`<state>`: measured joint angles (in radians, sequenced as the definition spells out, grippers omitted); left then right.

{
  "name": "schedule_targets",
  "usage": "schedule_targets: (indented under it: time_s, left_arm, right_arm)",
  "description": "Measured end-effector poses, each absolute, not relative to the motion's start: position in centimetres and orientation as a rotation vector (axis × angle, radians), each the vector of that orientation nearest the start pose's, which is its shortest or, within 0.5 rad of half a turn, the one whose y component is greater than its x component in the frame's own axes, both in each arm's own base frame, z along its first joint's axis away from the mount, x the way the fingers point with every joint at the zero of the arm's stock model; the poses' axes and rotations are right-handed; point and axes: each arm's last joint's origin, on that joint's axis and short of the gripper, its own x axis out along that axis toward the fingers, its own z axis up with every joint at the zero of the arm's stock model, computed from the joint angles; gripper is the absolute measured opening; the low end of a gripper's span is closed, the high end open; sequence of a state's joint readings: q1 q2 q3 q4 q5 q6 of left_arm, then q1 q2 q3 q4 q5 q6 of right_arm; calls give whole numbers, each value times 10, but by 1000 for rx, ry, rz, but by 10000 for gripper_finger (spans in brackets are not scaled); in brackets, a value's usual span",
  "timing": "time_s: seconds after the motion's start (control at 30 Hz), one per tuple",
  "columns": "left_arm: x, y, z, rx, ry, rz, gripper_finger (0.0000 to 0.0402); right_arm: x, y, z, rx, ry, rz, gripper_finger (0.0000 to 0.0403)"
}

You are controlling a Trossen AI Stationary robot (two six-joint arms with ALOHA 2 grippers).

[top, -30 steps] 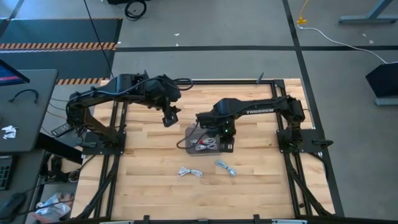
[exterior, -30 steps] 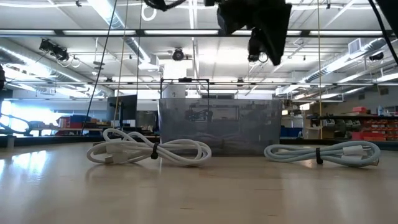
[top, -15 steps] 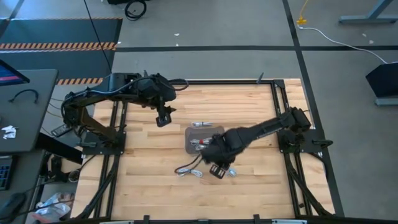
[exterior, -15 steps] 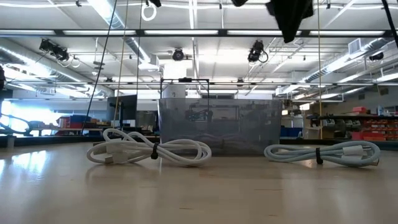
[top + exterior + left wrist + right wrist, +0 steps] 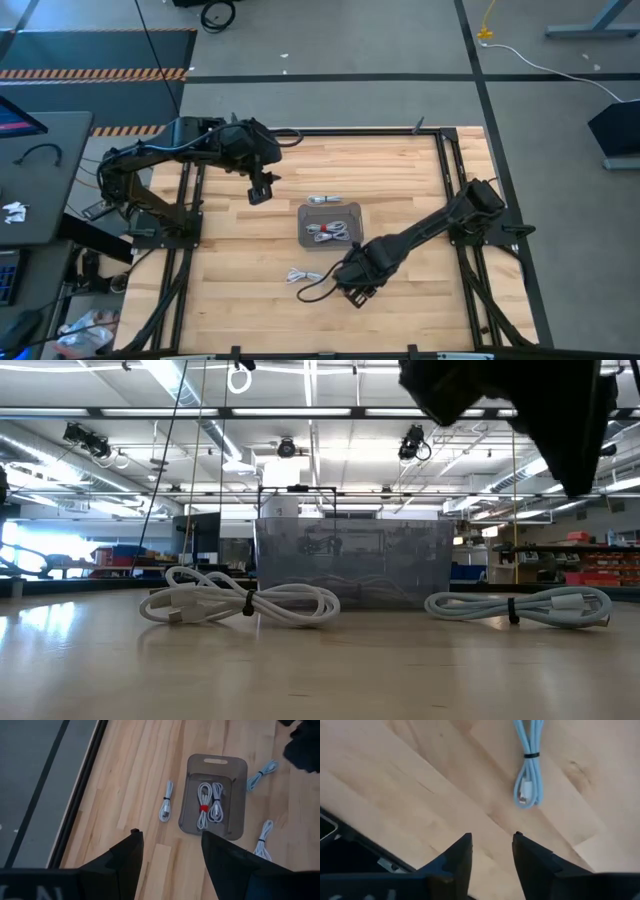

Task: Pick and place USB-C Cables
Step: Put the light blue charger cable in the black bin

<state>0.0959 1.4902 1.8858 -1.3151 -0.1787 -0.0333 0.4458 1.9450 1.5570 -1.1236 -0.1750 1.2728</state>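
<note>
Wooden table (image 5: 400, 190), grey tray (image 5: 326, 226) holding cables (image 5: 328, 233); right claw (image 5: 357, 294) released, left claw (image 5: 258, 190) released

Grey concrete floor (image 5: 350, 45) surrounding the wooden table (image 5: 400, 170); orange-and-black hazard striping (image 5: 90, 73) running along the floor; dark desk (image 5: 35, 170) standing beside it. Long ceiling light strips (image 5: 180, 390) glowing overhead; shelving (image 5: 590, 565) lining the far hall.
</note>
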Motion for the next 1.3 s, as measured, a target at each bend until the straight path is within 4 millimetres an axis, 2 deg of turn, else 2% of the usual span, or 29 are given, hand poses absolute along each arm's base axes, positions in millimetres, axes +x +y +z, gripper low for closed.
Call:
schedule_targets:
  time_s: [0.3,0.63,0.87,1.0,1.23,1.3]
  left_arm:
    - [258,30,440,-20,912,284,206]
    - [259,30,440,-49,906,298,206]
    - [259,30,440,-72,903,310,206]
    - [259,30,440,-72,904,310,206]
    - [259,30,440,-72,904,310,206]
    - [259,30,440,-72,904,310,206]
  right_arm:
    - [325,154,176,725,1571,-523,200]
    - [323,141,148,696,1523,-480,198]
    - [321,138,141,691,1515,-481,195]
    - [321,138,141,691,1512,-494,163]
    - [322,138,142,726,1546,-459,33]
    - [322,139,143,721,1558,-428,33]
